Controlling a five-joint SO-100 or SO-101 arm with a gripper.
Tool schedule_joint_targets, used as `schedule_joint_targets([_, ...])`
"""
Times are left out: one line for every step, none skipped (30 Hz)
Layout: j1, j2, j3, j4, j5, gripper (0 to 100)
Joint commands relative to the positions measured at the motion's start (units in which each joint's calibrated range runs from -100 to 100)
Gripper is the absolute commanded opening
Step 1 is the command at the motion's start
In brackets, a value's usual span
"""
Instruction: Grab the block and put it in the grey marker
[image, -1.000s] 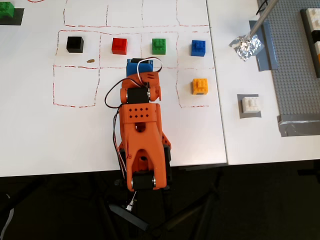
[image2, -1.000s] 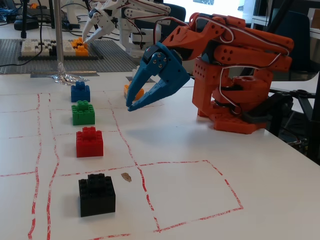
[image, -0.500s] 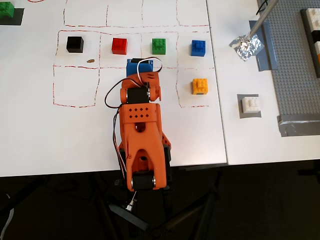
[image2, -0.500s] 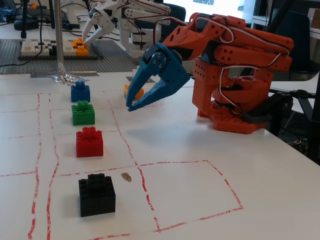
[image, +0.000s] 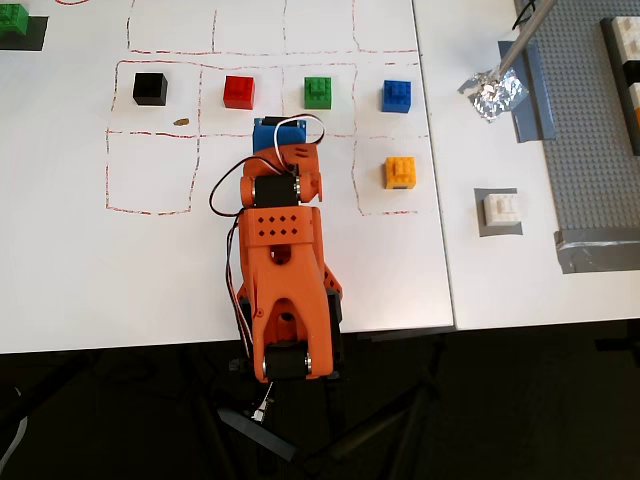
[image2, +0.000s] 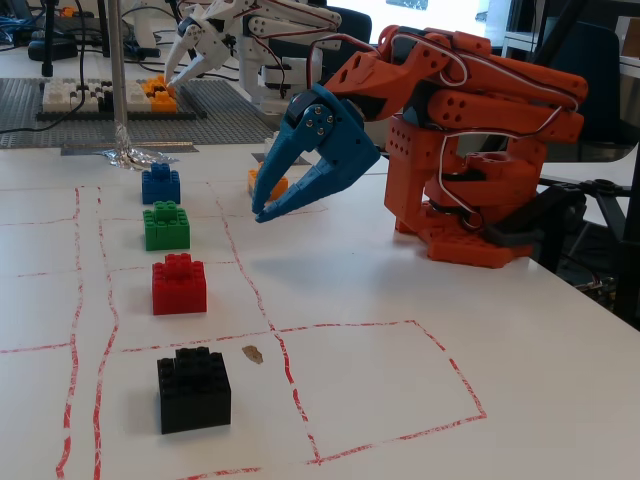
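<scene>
A: Start nearest the fixed camera. What sits closest?

B: A black block (image2: 193, 388) at about seven o'clock of that picture, on the white table (image2: 400, 390), with a small brown speck (image2: 253, 353) just beside it at its two o'clock. Red lines (image2: 285, 365) drawn on the table box the blocks into squares.

A: And behind it?

B: A row running away from the lens: red block (image2: 179, 284), then green block (image2: 166, 226), then blue block (image2: 160, 184). All four stand apart, each in its own square. In the overhead view the same row runs across the top, black (image: 150, 89) at ten o'clock, blue (image: 397, 96) near one o'clock.

A: The arm?

B: The orange arm (image2: 470, 150) is folded over its base at two o'clock in the fixed view. Its blue gripper (image2: 262, 213) hangs above the table with the tips close together, only a narrow gap between them, and nothing in it.

A: Any other blocks?

B: An orange block (image: 400, 172) sits alone one square below the blue one in the overhead view, at the arm's two o'clock. In the fixed view it shows just behind the blue fingers.

A: The grey marker?

B: A grey patch (image: 498, 212) at three o'clock in the overhead view carries a white block (image: 502, 209). Another grey patch (image: 30, 36) at the top left corner holds a green brick (image: 12, 20).

A: Farthest back?

B: A crumpled foil piece (image: 492, 92) at a pole's foot and a grey baseplate (image: 590, 150).
</scene>
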Motion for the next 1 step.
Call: schedule_joint_targets([-1.1,-0.94,0.81,-1.95,0.0,0])
